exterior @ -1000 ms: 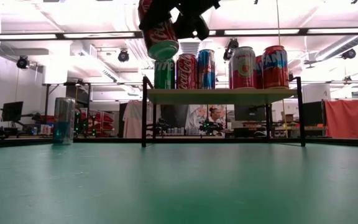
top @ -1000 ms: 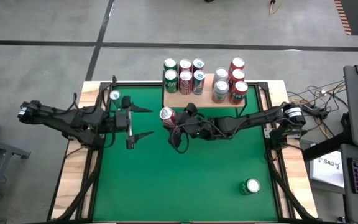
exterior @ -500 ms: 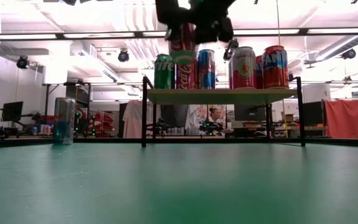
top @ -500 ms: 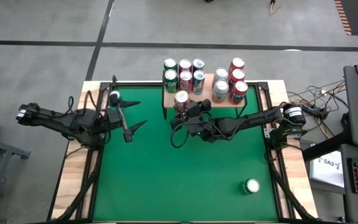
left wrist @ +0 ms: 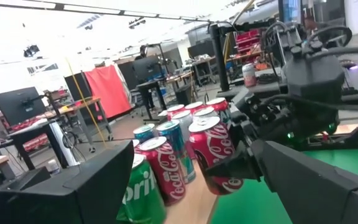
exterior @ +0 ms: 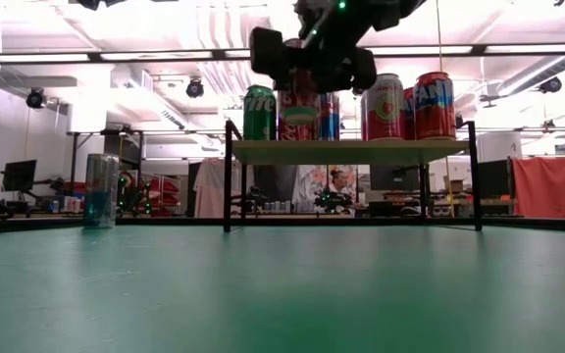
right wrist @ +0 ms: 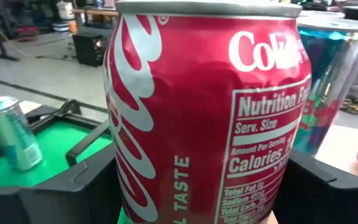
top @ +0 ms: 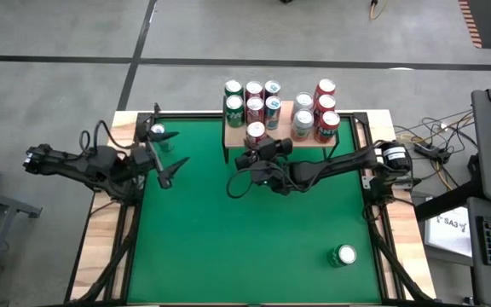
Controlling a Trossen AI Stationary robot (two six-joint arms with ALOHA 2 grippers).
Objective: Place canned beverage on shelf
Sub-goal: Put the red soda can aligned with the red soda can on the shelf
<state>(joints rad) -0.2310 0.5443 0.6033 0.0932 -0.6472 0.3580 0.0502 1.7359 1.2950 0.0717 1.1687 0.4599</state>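
- Right gripper (top: 252, 149) is clamped on a red Coca-Cola can (top: 255, 132), upright at the shelf's (top: 281, 136) front edge.
- Left gripper (top: 175, 152) hangs spread, holding nothing, near the teal can (top: 158, 134).
- Eleven cans stand on the shelf behind; one green can (top: 343, 255) sits near the front.
- The right wrist view alone shows the held can's nutrition label.

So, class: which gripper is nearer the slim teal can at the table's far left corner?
The left gripper hovers open just beside the slim teal can; the right gripper is farther off at the shelf, gripping a Coca-Cola can.
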